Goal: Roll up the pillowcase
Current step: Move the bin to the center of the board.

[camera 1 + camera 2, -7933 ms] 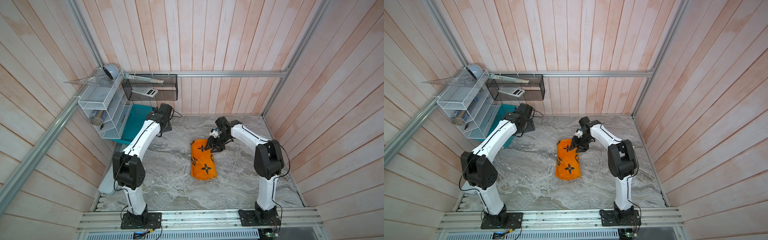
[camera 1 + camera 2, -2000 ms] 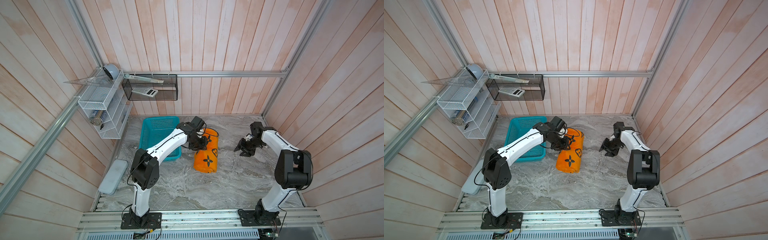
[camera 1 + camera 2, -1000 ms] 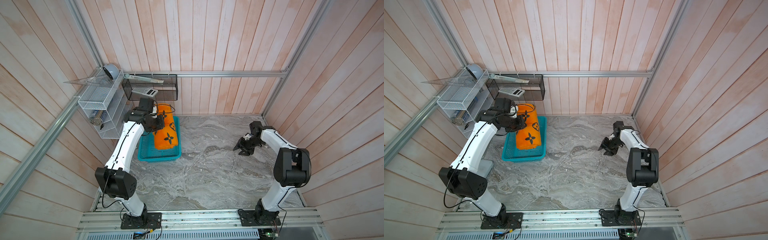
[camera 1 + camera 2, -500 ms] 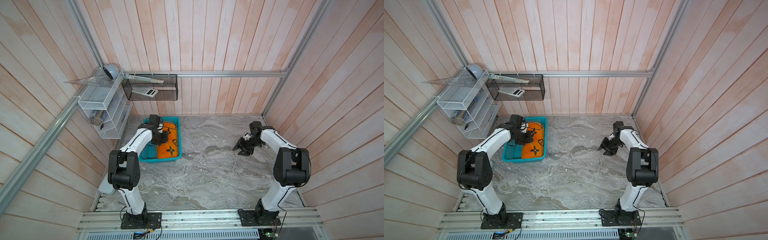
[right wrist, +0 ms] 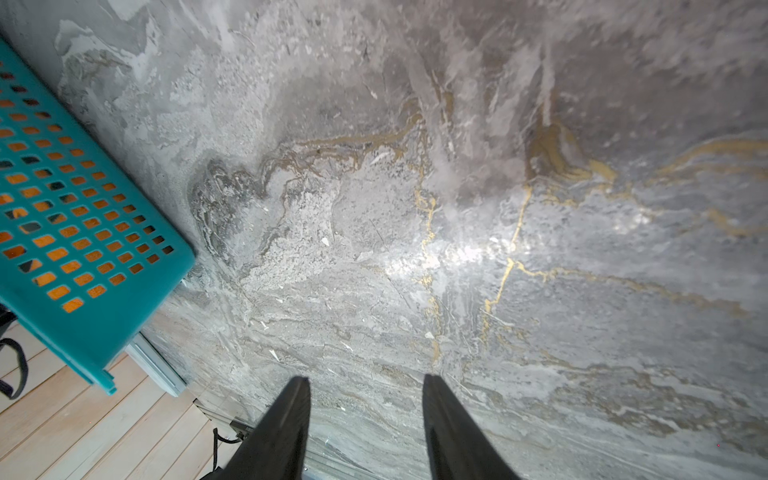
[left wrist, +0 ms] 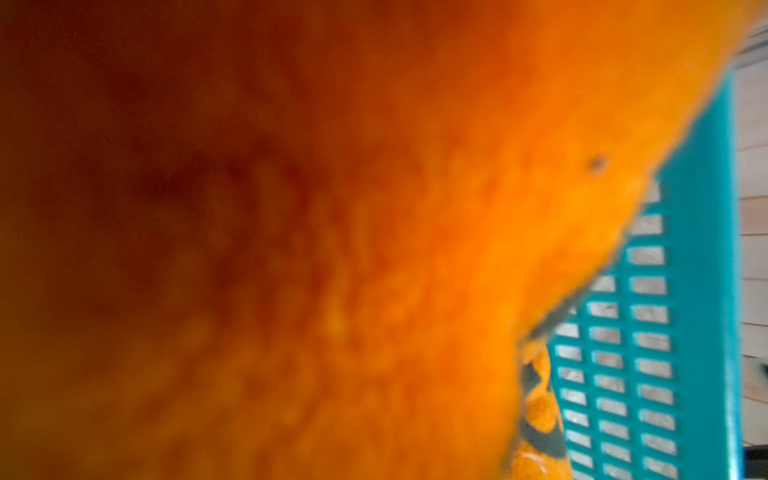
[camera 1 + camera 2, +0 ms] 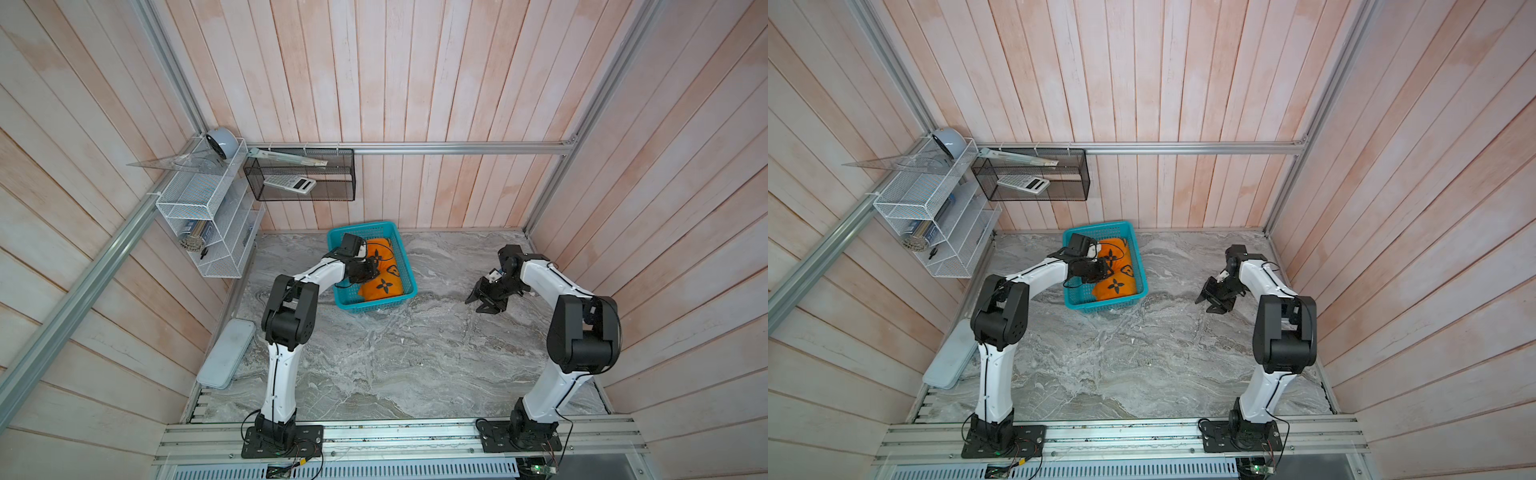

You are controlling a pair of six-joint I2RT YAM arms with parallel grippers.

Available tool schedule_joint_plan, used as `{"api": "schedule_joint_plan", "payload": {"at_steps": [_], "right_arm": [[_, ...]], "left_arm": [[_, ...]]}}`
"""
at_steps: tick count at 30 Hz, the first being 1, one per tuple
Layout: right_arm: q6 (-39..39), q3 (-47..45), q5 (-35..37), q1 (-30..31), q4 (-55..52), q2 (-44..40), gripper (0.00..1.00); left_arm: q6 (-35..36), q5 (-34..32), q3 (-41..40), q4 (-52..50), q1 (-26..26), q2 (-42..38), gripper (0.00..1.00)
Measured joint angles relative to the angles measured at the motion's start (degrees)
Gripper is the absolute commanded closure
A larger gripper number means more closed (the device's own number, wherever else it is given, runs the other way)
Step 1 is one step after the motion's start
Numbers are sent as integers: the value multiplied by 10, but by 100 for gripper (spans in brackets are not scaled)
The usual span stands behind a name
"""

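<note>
The pillowcase (image 7: pixel 383 283) (image 7: pixel 1115 283) is seen in both top views as a plump orange roll lying inside the basket (image 7: pixel 360 227) (image 7: pixel 1096 227), along its right side, at the table's far left. It is judged to be light, soft and springy. A roll like this is likely to loosen if pinched by one outer layer, so it is best taken across its whole thickness near the middle, with the loose edge trapped under the jaws. Little slip is expected from the fuzzy cloth.

The left gripper (image 7: pixel 372 268) (image 7: pixel 1105 267) is set on the roll's far half. In the left wrist view almost everything is blocked by blurred orange cloth (image 6: pixel 332 232), so the jaws are hidden; they seem to be clamped narrowly on the fabric. The right gripper (image 7: pixel 478 301) (image 5: pixel 365 386) is held above the bare table (image 5: pixel 457 249), well apart from the basket, with its jaws parted and nothing between them.

Two seconds back the roll was gripped on the table beside the basket. A second back it was held in the air over the basket. Now it has been lowered inside. The right arm has not been moved in that time.
</note>
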Motion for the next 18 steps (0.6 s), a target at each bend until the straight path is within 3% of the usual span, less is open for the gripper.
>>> {"api": "schedule_joint_plan", "payload": {"at_steps": [4,11,12,13,18], "right_arm": [[-1,0,1,-5,-1,0,51],[-1,0,2,-16,-1,4,51],[-1,0,1,-17,-1,7,50],[-1,2,1,-17,-1,10,50],[-1,9,1,-17,-1,22,47]], "left_arm": [[-33,20,7,29,-43,15,100],[-31,50,40,-17,-33,27,99],[-26,51,45,-28,-31,28,88],[-22,52,49,-39,-30,28,70],[-2,49,55,-73,-19,28,39]]}}
